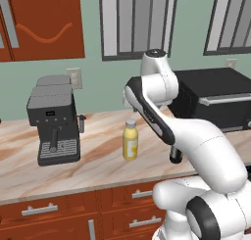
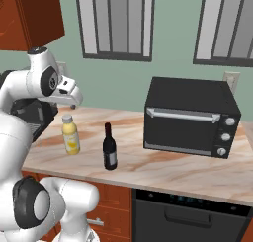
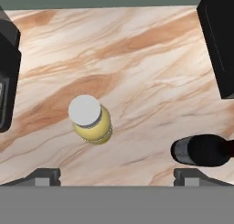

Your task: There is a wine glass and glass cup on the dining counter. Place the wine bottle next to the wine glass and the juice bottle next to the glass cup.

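End effector [image 3: 117, 175] hangs high, fingers apart and empty. Juice bottle [image 3: 90, 119] stands upright left of centre in the hand view, wine bottle [image 3: 203, 150] lower right. Centre over the chosen cap before descending; keep clear of its neighbour.

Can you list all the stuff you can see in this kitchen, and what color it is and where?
juice bottle: one, yellow with pale cap, upright on the worktop.
wine bottle: one, near-black, upright on the worktop beside the juice bottle.
coffee machine: one, dark grey, on the worktop by the wall.
toaster oven: one, black, on the worktop.
worktop: one, beige-brown marbled, over reddish-brown drawers.
gripper: one, jaws apart above the bottles, holding nothing.
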You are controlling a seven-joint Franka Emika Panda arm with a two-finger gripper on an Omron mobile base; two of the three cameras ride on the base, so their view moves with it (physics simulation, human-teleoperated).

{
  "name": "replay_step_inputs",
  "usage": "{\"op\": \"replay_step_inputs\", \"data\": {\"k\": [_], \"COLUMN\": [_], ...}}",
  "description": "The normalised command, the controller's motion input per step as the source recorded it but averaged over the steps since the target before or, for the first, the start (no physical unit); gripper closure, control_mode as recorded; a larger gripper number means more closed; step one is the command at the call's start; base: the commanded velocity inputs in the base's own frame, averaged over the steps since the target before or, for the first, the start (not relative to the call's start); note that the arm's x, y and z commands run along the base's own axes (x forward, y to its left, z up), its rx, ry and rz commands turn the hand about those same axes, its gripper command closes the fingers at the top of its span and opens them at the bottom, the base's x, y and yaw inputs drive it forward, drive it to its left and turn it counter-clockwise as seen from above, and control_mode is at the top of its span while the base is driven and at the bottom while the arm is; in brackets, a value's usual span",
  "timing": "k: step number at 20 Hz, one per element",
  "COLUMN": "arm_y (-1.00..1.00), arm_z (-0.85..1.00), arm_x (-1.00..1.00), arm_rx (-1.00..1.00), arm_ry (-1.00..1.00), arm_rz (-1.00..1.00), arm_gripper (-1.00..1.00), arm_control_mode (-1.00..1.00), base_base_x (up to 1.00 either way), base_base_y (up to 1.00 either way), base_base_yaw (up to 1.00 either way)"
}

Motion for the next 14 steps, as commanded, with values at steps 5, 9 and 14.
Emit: {"op": "replay_step_inputs", "data": {"k": [5,9,14], "arm_y": [0.00,0.05,0.14], "arm_z": [-0.20,-0.15,-0.23], "arm_x": [0.24,0.19,0.22], "arm_rx": [0.07,0.05,0.00], "arm_ry": [0.09,0.07,0.02], "arm_rz": [0.01,0.02,0.02], "arm_gripper": [-1.00,-1.00,-1.00], "arm_control_mode": [-1.00,-1.00,-1.00], "base_base_x": [0.00,0.00,0.00], "base_base_y": [0.00,0.00,0.00], "base_base_yaw": [0.00,0.00,0.00]}}
